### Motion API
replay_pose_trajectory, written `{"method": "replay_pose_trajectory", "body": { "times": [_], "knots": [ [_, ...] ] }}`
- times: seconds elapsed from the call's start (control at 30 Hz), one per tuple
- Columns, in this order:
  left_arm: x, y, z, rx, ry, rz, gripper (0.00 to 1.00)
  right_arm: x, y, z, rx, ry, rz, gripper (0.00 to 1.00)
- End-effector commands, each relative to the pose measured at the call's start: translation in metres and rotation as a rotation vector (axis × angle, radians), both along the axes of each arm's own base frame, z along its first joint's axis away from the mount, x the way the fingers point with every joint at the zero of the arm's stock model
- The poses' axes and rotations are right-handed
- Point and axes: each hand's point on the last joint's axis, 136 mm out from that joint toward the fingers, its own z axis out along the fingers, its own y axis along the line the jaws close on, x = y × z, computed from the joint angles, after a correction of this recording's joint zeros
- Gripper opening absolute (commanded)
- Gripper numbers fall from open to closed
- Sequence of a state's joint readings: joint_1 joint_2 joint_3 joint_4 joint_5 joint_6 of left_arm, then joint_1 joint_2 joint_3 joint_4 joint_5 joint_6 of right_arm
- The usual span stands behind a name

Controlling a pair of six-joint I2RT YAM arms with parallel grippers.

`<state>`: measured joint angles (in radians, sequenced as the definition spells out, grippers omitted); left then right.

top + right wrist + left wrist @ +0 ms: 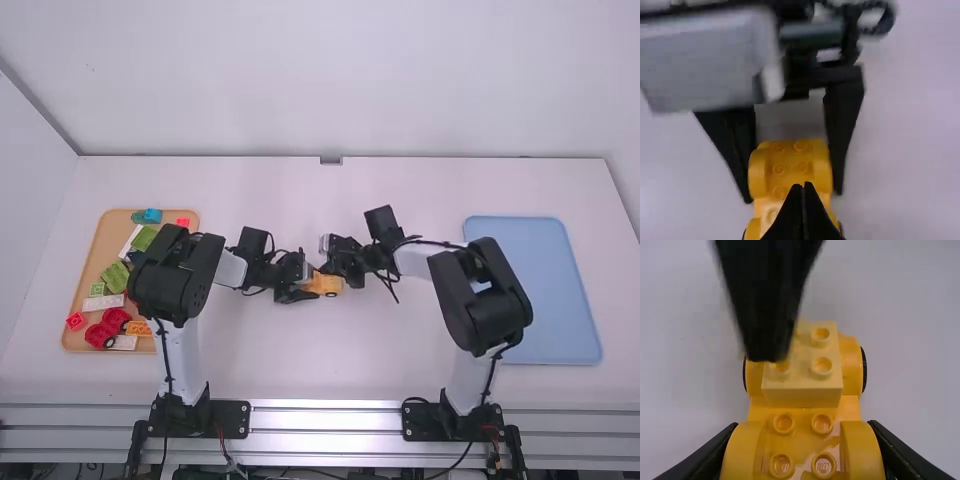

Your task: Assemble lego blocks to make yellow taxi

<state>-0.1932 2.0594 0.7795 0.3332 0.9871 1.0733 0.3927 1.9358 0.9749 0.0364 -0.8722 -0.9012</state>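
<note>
Near the table's middle, my left gripper (302,284) is shut on the yellow wheeled base (328,285), and my right gripper (330,266) is over it from the other side. In the left wrist view the left gripper (802,452) clasps both sides of one end of the base (802,415). A pale yellow studded brick (807,390) sits between the arches at the other end. The right gripper's dark tip overlaps that brick's studs; whether it touches cannot be told. In the right wrist view the right gripper (802,192) is shut, its fingers together, covering part of the brick.
On the left stands a wooden tray (88,250) with green bricks (115,275), red wheeled parts (104,330), white, blue and orange pieces. A blue tray (545,290) lies at the right, partly behind the right arm. Both arms bend inward over the table.
</note>
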Motion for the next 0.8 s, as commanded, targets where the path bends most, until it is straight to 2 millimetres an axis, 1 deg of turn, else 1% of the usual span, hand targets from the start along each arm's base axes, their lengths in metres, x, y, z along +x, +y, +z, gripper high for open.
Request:
{"method": "replay_pose_trajectory", "body": {
  "times": [0.0, 0.03, 0.07, 0.1, 0.13, 0.17, 0.2, 0.23, 0.3, 0.33, 0.37, 0.4, 0.43, 0.47, 0.5, 0.6, 0.67, 0.77],
  "knots": [
    [-0.001, -0.001, -0.006, 0.012, 0.001, -0.008, 0.46, 0.017, 0.008, 0.048, 0.056, -0.084, -0.019, 0.00],
    [-0.001, -0.001, -0.006, 0.012, 0.001, -0.007, 0.46, 0.021, 0.005, 0.053, 0.041, -0.101, -0.046, 0.02],
    [0.000, -0.001, -0.006, 0.012, -0.001, -0.007, 0.47, 0.026, 0.001, 0.056, 0.017, -0.113, -0.081, 0.08],
    [0.000, -0.001, -0.006, 0.012, 0.000, -0.007, 0.47, 0.033, -0.006, 0.059, -0.019, -0.125, -0.132, 0.29],
    [0.000, -0.001, -0.006, 0.012, -0.001, -0.007, 0.48, 0.036, -0.012, 0.059, -0.048, -0.125, -0.170, 0.43],
    [0.000, -0.001, -0.006, 0.012, -0.001, -0.007, 0.49, 0.043, -0.021, 0.060, -0.101, -0.121, -0.245, 0.92],
    [0.000, -0.001, -0.006, 0.012, -0.002, -0.007, 0.49, 0.045, -0.025, 0.060, -0.117, -0.120, -0.269, 0.99],
    [0.000, -0.001, -0.006, 0.012, -0.001, -0.007, 0.51, 0.054, -0.038, 0.058, -0.181, -0.100, -0.380, 0.99],
    [0.000, -0.001, -0.006, 0.012, -0.002, -0.007, 0.54, 0.058, -0.055, 0.053, -0.256, -0.070, -0.491, 0.98],
    [0.000, -0.001, -0.006, 0.012, -0.002, -0.007, 0.54, 0.058, -0.056, 0.053, -0.262, -0.068, -0.498, 0.99],
    [0.000, -0.001, -0.006, 0.011, -0.002, -0.008, 0.59, 0.058, -0.062, 0.050, -0.289, -0.059, -0.523, 0.99],
    [0.000, -0.001, -0.006, 0.011, -0.002, -0.008, 0.76, 0.056, -0.065, 0.046, -0.308, -0.046, -0.529, 0.98],
    [0.000, -0.001, -0.006, 0.011, -0.002, -0.008, 0.86, 0.054, -0.065, 0.044, -0.313, -0.038, -0.526, 0.99],
    [0.000, -0.001, -0.006, 0.010, -0.002, -0.008, 0.91, 0.052, -0.065, 0.044, -0.316, -0.033, -0.523, 0.99],
    [-0.001, -0.001, -0.003, 0.004, -0.002, -0.012, 0.99, 0.050, -0.065, 0.043, -0.316, -0.025, -0.518, 0.99],
    [0.000, -0.001, 0.002, 0.005, 0.001, -0.005, 0.99, 0.049, -0.066, 0.040, -0.320, -0.021, -0.518, 0.98],
    [0.005, 0.000, 0.010, 0.003, 0.023, 0.033, 0.99, 0.048, -0.066, 0.038, -0.320, -0.020, -0.519, 0.99],
    [0.016, 0.009, 0.023, 0.021, 0.042, 0.106, 0.99, 0.047, -0.067, 0.036, -0.329, -0.015, -0.520, 0.98]
  ]
}}
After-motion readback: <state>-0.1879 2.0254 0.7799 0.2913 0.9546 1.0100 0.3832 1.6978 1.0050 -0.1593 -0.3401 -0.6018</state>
